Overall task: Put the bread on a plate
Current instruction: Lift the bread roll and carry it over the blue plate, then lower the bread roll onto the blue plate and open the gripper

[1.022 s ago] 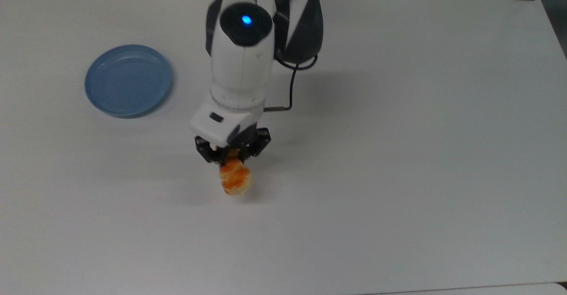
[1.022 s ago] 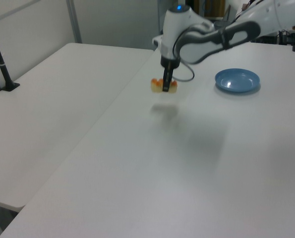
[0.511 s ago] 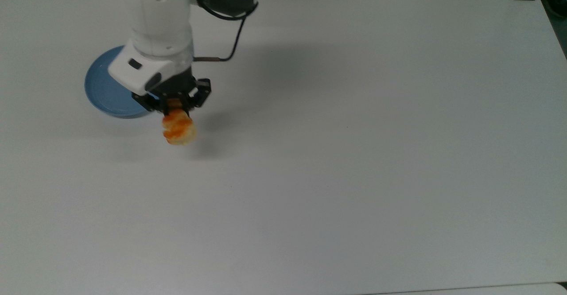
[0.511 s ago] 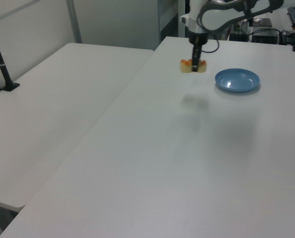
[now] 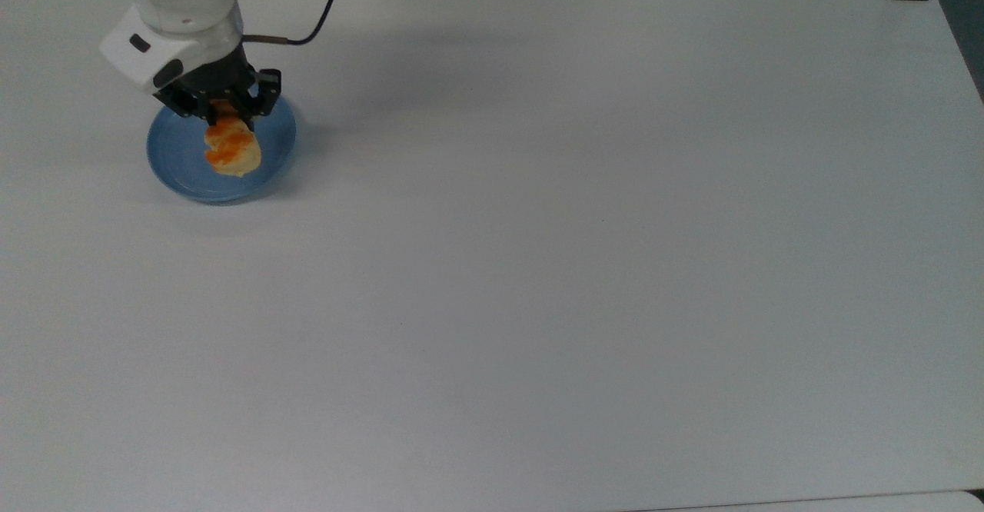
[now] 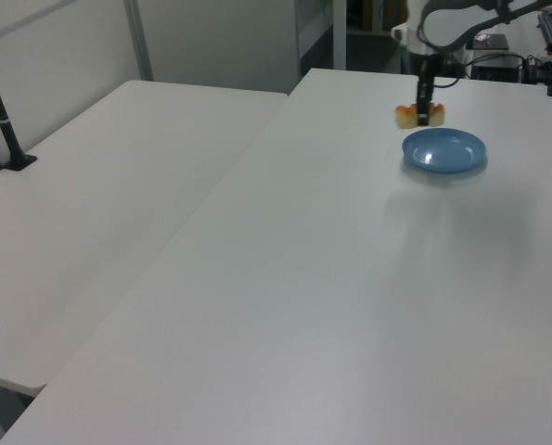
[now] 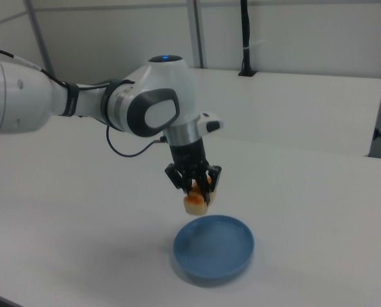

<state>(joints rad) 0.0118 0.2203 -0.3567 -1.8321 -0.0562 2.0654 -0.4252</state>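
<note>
White laminate tabletop lay bare across the near and middle ground in the top view, with nothing between the camera and the work area. Further back, at the top view's left, the light-blue plate sat flat and unmarked. Above it the braided bread loaf hung clear of the surface, held aloft; the right view placed the bread above the plate, toward its far rim rather than over its centre. The gripper was closed on the loaf's middle, its fingers pinching it from above so that the loaf extended to either side.

Risk assessment, as judgement: release from the present height would likely let the loaf bounce or roll off the shallow raised rim onto the tabletop. The off-centre position raised that risk, since the loaf could land on the rim and tip outward. The grip around the middle could let the loaf swing or slip early. A fast descent could press the loaf into the plate and shift the plate sideways.
</note>
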